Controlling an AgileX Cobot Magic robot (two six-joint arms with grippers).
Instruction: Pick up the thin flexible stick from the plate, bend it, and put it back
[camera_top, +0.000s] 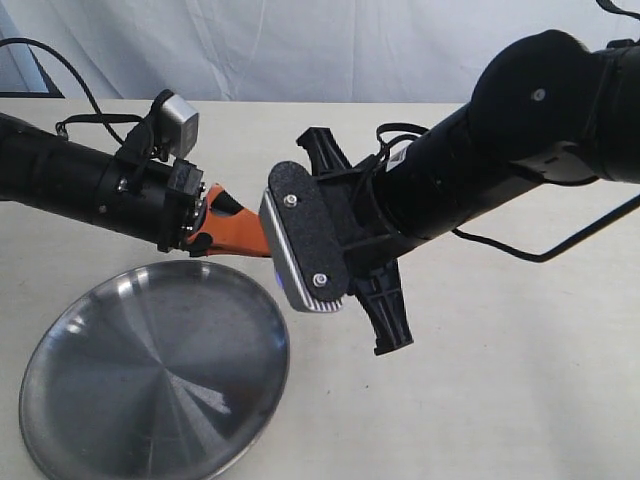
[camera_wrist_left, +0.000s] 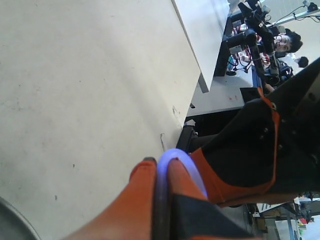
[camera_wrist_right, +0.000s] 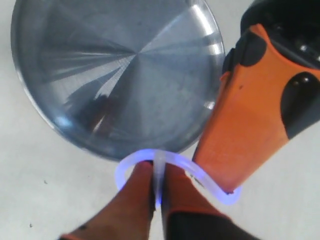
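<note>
1. Your right gripper (camera_wrist_right: 156, 172) is pinched tight on the thin flexible stick (camera_wrist_right: 129, 161). Its two orange fingers (camera_wrist_right: 132, 200) are nearly touching, and a pale length of the stick runs through the slit between them.
2. Your left gripper (camera_wrist_left: 160, 172) is clamped on the same stick, with only a dark seam between its orange fingers. The glowing curve shows just past their tips.
3. The stick is bent into a rounded arc that glows blue-violet. In the right wrist view it loops over the right gripper's fingertips and sweeps on to the tip of the left gripper's finger.
4. The two grippers sit close together, tip to tip. In the exterior view the grey wrist camera (camera_top: 300, 240) on your right arm covers the place where they meet, so you see only a faint blue glow below it.
5. The plate (camera_wrist_right: 115, 75) lies flat on the pale table (camera_top: 480, 380), with nothing in it but reflections.
6. The stick is held off the plate, just outside its rim on the side nearest the grippers.
</note>
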